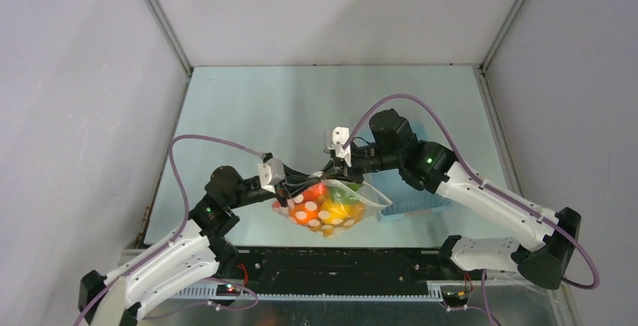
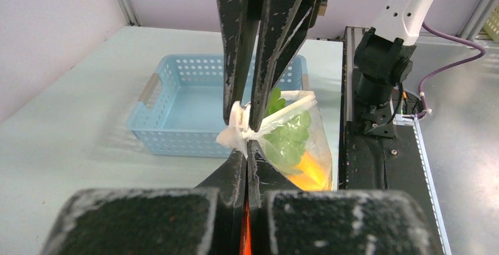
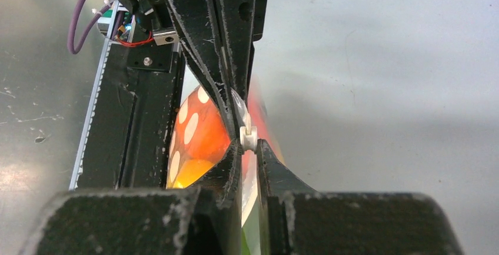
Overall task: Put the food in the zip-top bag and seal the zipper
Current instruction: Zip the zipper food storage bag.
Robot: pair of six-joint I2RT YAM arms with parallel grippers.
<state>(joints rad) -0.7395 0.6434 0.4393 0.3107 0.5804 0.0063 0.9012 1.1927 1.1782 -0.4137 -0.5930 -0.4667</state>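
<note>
The clear zip-top bag point(image 1: 328, 207) hangs between my two grippers over the table's front edge. The food is inside it: red and orange pieces point(image 1: 311, 195), yellow ones point(image 1: 336, 214) and green ones point(image 1: 347, 190). My left gripper point(image 2: 247, 144) is shut on the white zipper strip point(image 2: 234, 131) at the bag's left end. In that view green food point(image 2: 291, 134) and orange food point(image 2: 312, 174) show through the plastic. My right gripper point(image 3: 249, 145) is shut on the small white slider point(image 3: 248, 138), nose to nose with the left fingers point(image 3: 215, 49).
A light blue perforated basket point(image 1: 412, 202) stands just right of the bag, under the right arm; it looks empty in the left wrist view point(image 2: 188, 99). A black rail point(image 1: 331, 262) runs along the table's near edge below the bag.
</note>
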